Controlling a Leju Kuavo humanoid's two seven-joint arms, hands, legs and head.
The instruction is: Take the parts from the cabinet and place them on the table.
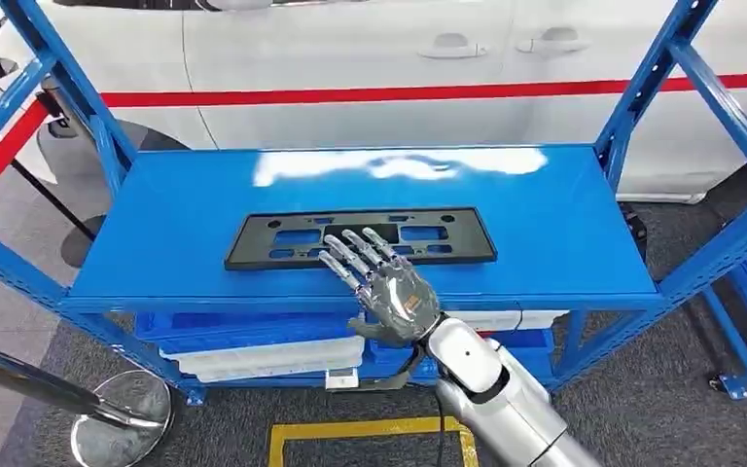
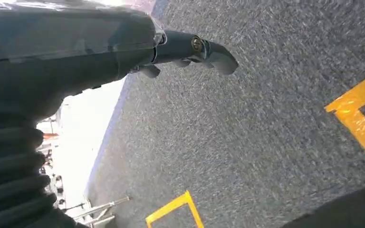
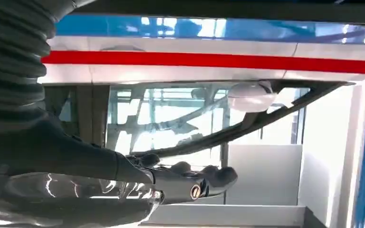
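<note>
**One part, one rack, two hands**

One black plate frame (image 1: 361, 238) lies just beyond the right hand (image 1: 396, 292), whose fingertips overlap its near edge. One blue rack (image 1: 564, 233) carries it. Below the hand: two white trays (image 1: 263, 355). One left hand (image 2: 190, 50) over carpet.

black plastic part (image 1: 361, 238): long flat rectangular panel with several cutouts, lying flat, lengthwise along the blue cabinet shelf (image 1: 564, 224), roughly centred, nearer its front edge. Near long edge partly covered by fingers.

Plate (image 1: 362, 237) on shelf (image 1: 564, 243), mid-front
</note>
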